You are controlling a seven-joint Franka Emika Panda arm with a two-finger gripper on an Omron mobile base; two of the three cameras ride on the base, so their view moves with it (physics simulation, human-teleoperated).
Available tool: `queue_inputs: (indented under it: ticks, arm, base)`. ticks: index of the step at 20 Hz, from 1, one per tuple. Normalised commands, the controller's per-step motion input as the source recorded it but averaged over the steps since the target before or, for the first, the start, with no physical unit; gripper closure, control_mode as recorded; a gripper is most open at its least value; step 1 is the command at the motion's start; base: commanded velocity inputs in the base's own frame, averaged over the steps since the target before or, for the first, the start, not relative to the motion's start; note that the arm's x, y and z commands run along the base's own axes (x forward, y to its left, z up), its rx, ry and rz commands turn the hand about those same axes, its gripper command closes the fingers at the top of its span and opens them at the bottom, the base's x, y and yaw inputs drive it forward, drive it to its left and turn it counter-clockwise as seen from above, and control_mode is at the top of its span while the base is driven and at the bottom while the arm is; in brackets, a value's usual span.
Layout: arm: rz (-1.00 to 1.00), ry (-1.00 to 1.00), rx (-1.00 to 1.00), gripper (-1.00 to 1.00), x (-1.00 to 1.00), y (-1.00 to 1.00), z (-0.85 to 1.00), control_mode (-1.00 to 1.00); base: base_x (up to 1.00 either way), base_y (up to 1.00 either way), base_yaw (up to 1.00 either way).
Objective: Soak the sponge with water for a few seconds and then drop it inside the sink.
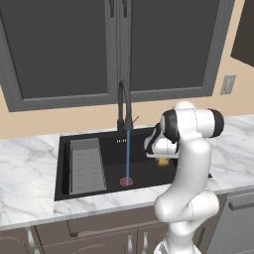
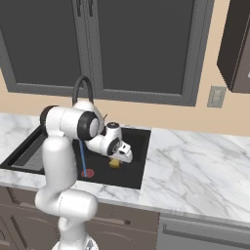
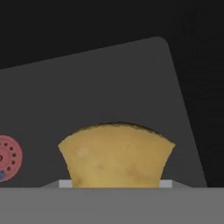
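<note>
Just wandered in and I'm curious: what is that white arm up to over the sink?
The arm's gripper is shut on a small yellow sponge and holds it over the black sink. Water runs from the faucet in a thin blue stream down to the red drain. The sponge hangs to one side of the stream, apart from it.

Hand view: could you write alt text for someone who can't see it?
A yellow-brown sponge fills the lower middle, pinched at its sides by the gripper, above the dark floor of a black sink. A red-ringed drain sits at the left edge.
</note>
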Motion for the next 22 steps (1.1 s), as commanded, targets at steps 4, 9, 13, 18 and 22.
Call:
queue_inputs:
  ticks: [4, 9, 13, 18, 22]
  arm:
    - [-0.04, 0.00, -0.05, 1.00, 0.42, -0.01, -0.15, -1.00]
    - [-0.02, 0.00, 0.00, 1.00, 0.36, 0.00, -0.19, -1.00]
    - [-0.01, 0.00, 0.00, 1.00, 0.22, 0.00, -0.12, -1.00]
    - [0.00, 0.00, 0.00, 1.00, 0.04, -0.06, -0.21, -1.00]
    - [0.00, 0.00, 0.00, 1.00, 0.03, -0.09, -0.39, -1.00]
  base:
    - [0.00, 0.00, 0.00]
    - [0.00, 0.00, 0.00]
    - [0.00, 0.00, 0.00]
    - [0.00, 0.00, 0.00]
    - [0.00, 0.00, 0.00]
